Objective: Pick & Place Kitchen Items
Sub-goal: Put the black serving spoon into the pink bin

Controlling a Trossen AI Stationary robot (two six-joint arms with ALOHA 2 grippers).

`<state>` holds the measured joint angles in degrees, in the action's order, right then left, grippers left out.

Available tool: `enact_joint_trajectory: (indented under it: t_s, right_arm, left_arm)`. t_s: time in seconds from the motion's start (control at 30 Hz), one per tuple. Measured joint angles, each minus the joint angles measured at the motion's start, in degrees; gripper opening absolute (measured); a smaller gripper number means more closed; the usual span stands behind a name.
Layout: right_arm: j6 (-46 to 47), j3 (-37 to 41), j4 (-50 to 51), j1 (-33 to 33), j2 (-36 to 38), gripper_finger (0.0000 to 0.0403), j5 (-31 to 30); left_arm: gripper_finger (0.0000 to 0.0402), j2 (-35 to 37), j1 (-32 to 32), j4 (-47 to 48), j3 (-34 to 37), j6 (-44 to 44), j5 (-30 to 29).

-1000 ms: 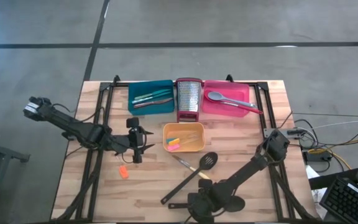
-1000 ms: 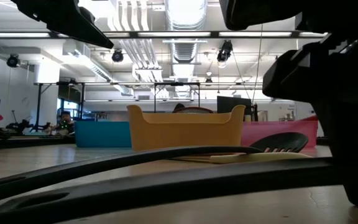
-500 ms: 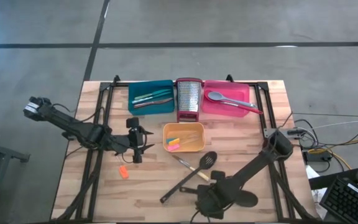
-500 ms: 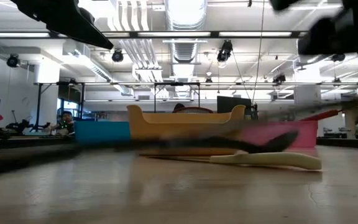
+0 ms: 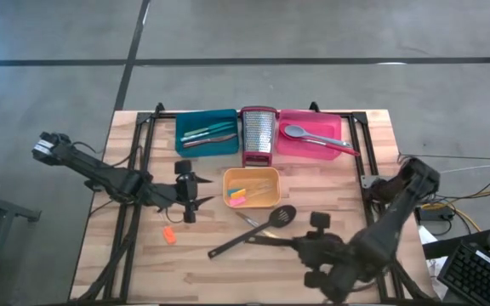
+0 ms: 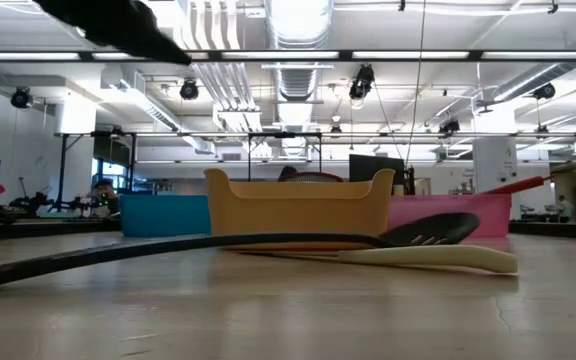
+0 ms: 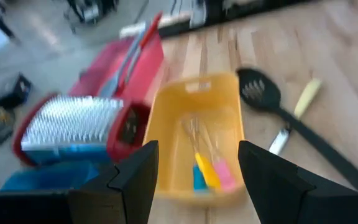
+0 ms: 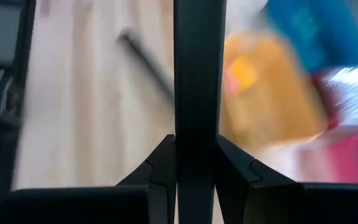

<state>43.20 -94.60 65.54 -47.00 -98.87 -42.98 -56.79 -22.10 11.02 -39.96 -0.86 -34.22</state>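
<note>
Clamping pincer: the right pincer [image 5: 304,246] [image 8: 194,149], near the front edge of the surface [image 5: 143,272], is closed on the handle of a long black utensil [image 8: 194,93]; which end sits beyond the grip cannot be told.
Left pincer: [image 5: 190,197] [image 7: 194,168] hangs above the surface just left of the orange tray [image 5: 272,197], its fingers [image 7: 135,174] standing apart with nothing between them.
Slotted spatula: [image 5: 253,235] [image 6: 218,245] lies flat and slanted on the surface in front of the orange tray, head [image 7: 258,93] toward the tray.
Cream-handled tool: [image 5: 249,223] [image 6: 428,257] lies beside the spatula, crossing under its shaft.
Orange tray contents: small pink and yellow pieces [image 5: 238,195].
Small orange piece: [image 5: 169,235] loose on the surface, in front of the left pincer.
Teal tray: [image 5: 181,127] at the back, holding thin colour-handled tools [image 5: 207,134].
Pink tray: [image 5: 334,126] at the back right, holding the grey spoon [image 5: 300,133].
Grater: [image 5: 259,134] lying on its side between the teal and pink trays.
</note>
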Motion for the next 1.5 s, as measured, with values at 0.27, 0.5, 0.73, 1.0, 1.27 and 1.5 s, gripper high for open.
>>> enact_joint_trajectory:
  t_s: [0.27,0.5,0.73,1.0,1.27,1.5]
  right_arm:
    - [-6.8,3.2,-0.6,-0.7,3.3,0.0062,-12.4]
    - [-15.8,3.5,-5.7,1.5,3.3,0.0062,-15.3]
    - [-27.4,3.9,-15.3,4.6,3.2,0.0062,-11.3]
    - [-34.6,4.8,-19.6,8.5,3.2,0.0062,-6.9]
    - [-37.7,6.1,-21.7,10.0,3.2,0.0062,0.8]
    - [-38.6,6.2,-24.0,11.9,6.0,0.0062,16.9]
  left_arm:
    - [0.0225,-2.7,0.1,-31.8,5.5,-22.3,4.9]
    - [0.0225,-6.1,2.5,-55.9,10.9,-31.7,30.8]
    - [0.0225,-10.9,7.6,-64.2,8.5,-31.7,40.5]
    - [0.0225,-19.0,8.7,-64.4,-0.4,-32.1,47.6]
    - [0.0225,-23.3,8.8,-59.2,-7.6,-33.9,50.0]
    - [0.0225,-21.9,8.7,-47.7,-10.3,-34.3,57.6]
